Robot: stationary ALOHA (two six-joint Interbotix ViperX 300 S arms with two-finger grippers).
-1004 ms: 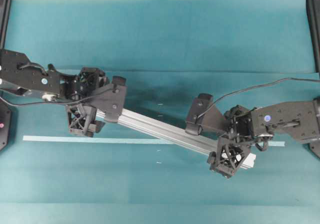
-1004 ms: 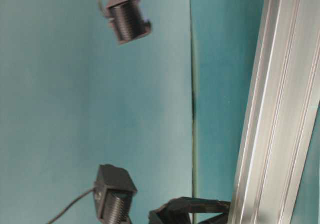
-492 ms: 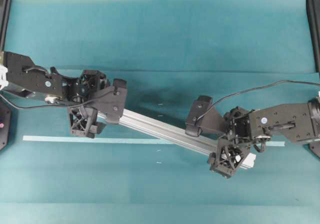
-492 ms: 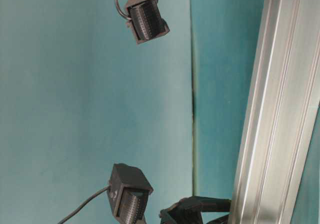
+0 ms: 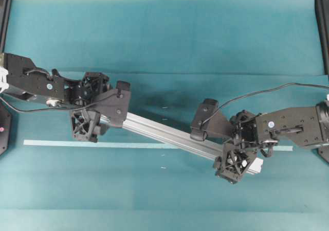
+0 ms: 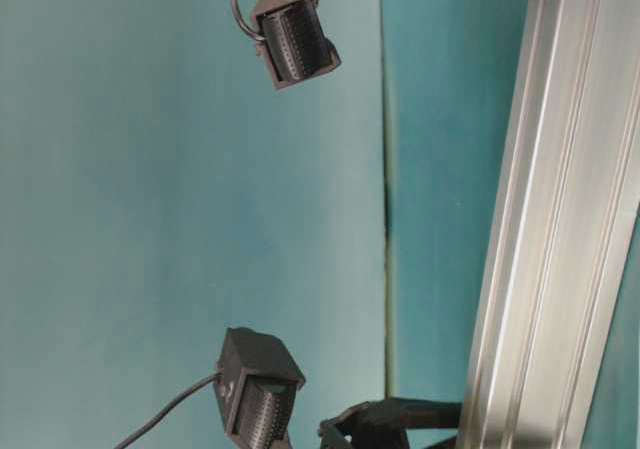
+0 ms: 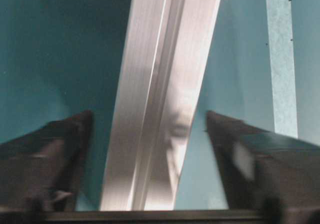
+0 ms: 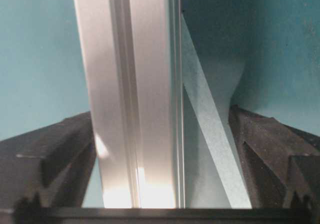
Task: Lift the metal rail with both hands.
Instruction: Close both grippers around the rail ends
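metal rail (image 5: 169,134) – lies slantwise on the teal worktop (image 5: 169,40) | left hand (image 7: 150,159) – spread astride one end, gaps both sides | right hand (image 8: 160,154) – spread astride the other, not gripping

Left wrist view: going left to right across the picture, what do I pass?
Left finger → metal rail → right finger; the pale tape strip lies furthest right, above that finger. Teal table shows on both sides of the rail.
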